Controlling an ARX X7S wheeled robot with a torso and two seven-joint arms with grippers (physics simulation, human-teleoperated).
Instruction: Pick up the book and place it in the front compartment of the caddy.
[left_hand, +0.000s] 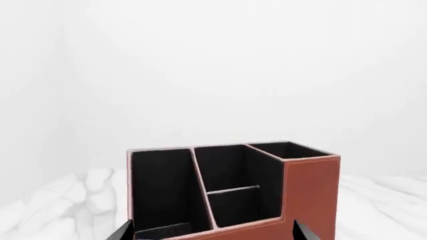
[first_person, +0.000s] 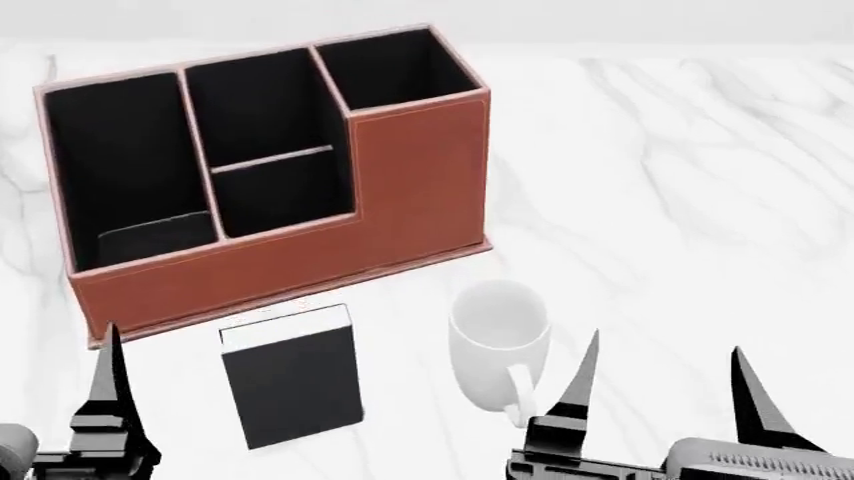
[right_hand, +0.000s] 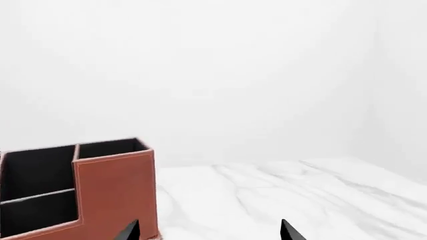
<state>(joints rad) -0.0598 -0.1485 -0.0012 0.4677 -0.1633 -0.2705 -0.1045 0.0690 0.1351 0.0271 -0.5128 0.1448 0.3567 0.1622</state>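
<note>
The black book (first_person: 294, 385) stands upright on the white marble table, its white page edge on top, just in front of the caddy. The reddish-brown caddy also shows in the left wrist view (left_hand: 310, 190) and the right wrist view (right_hand: 113, 185). The front compartment (first_person: 247, 105) is the part of the middle column in front of the thin divider; it looks empty in the left wrist view too (left_hand: 230, 167). My left gripper (left_hand: 213, 234) is open and empty, facing the caddy; one finger (first_person: 112, 385) shows left of the book. My right gripper (first_person: 667, 385) is open and empty, right of the mug.
A white mug (first_person: 501, 335) stands right of the book, handle toward me, close to my right gripper's left finger. A dark grey patch (first_person: 154, 235) lies at the bottom of the caddy's left end section. Marble table (first_person: 694, 180) stretches right of the caddy.
</note>
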